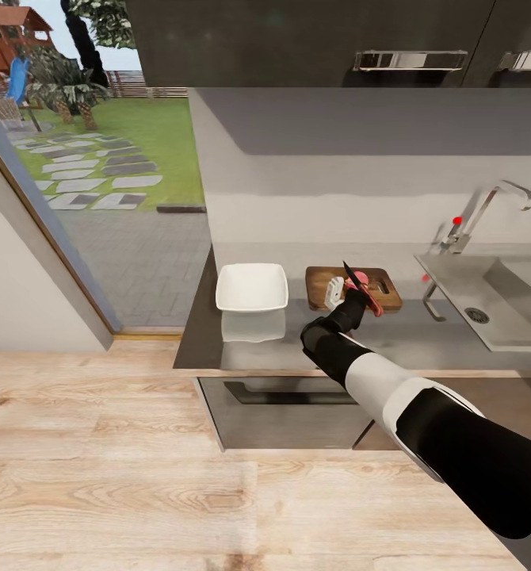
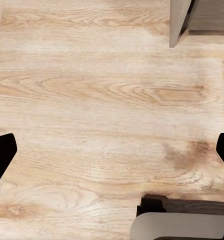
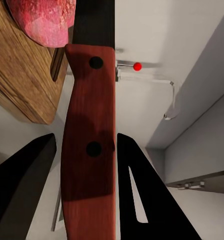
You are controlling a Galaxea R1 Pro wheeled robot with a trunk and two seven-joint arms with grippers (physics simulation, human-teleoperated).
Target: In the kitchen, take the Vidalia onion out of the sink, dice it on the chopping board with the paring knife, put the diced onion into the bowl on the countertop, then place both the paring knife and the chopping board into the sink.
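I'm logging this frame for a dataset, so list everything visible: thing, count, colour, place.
Vidalia onion: one, pink-red, on the chopping board.
Chopping board: one, brown wood, on the countertop between bowl and sink.
Paring knife: one, red-brown handle, dark blade, held over the board beside the onion.
Bowl: one, white, square, on the countertop left of the board.
Sink: one, steel, right end of the countertop.
Tap: one, chrome with red knob, behind the sink.
Countertop: one, grey, reflective.
Wall cabinets: dark, with chrome handles, above.
Floor: light wood.
Garden: green lawn, stepping stones, through the doorway.
Right gripper: one, closed on the knife handle.
Left gripper: dark fingertips spread wide, over the floor.
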